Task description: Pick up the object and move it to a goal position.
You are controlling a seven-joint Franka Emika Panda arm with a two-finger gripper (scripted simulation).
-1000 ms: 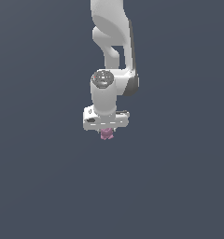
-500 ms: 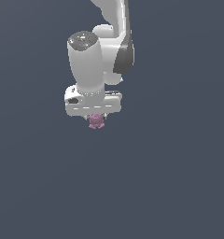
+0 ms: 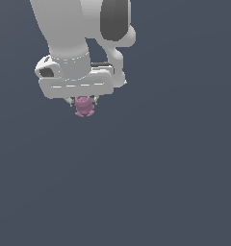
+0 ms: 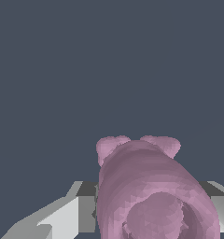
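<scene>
Exterior view, upper left of the frame: the arm (image 3: 74, 33) filled the top, a smooth glossy white casing, thick and rounded, with a dark grey oval panel toward upper centre. Below it sat a flat white hand block with soft corners and a faint dashed seam along its face.

Under that block, upper-left of centre, the gripper (image 3: 83, 102) held the object (image 3: 83, 106), closed narrow on it. Only short dark finger stubs showed at either side. The object was small, dull pink-mauve, matte, lumpy, with little knobs at its lower edge. It hung in the air, nothing beneath it but plain slate-grey backdrop.

Wrist view, lower part of the frame: one finger (image 4: 69, 217), pale grey, flat-faceted and angular, pressed against the object's (image 4: 151, 186) side. The object bulked large, rounded, finely faceted surface, two knobby bumps at its far end. A second grey finger (image 4: 221, 207) showed at the lower right edge.
</scene>
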